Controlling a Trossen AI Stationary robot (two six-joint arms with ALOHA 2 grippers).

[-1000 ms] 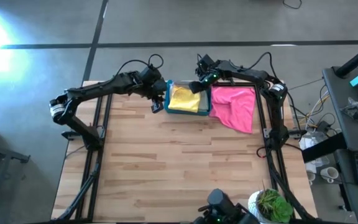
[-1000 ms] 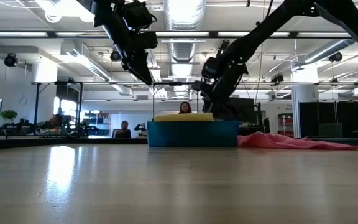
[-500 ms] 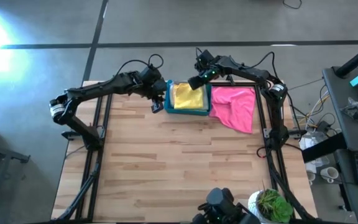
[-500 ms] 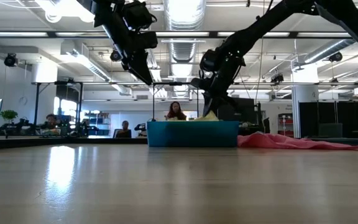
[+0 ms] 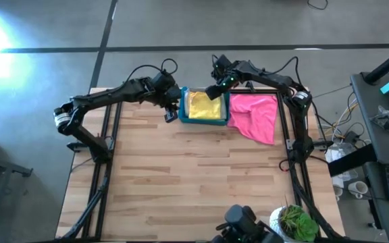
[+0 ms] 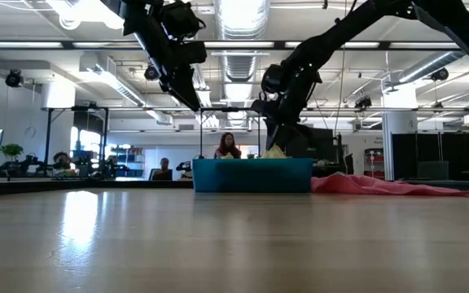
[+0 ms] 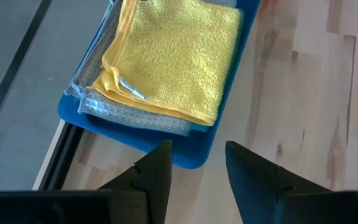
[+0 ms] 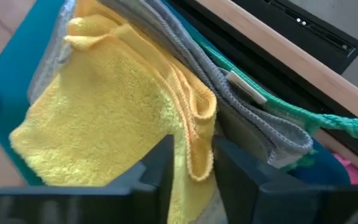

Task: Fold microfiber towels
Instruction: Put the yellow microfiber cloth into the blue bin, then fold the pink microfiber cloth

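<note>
Step in hand: stowing folded yellow towel (image 8: 98, 124) on stack in blue bin (image 7: 225, 124). Right gripper (image 8: 191, 163) parted, towel's folded edge sits between jaws, grip apparently letting go. Left gripper (image 7: 197, 163) parted, empty, just short of bin. Next: withdraw, fetch pink towel (image 5: 256, 116) beside bin

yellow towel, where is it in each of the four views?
High view: yellow towel inside the blue bin, top centre.
Low view: only a small peak above the bin's rim, right of centre.
Left wrist view: fills the upper middle, on a grey towel.
Right wrist view: left half.
Shared landmark: the blue bin.
</note>
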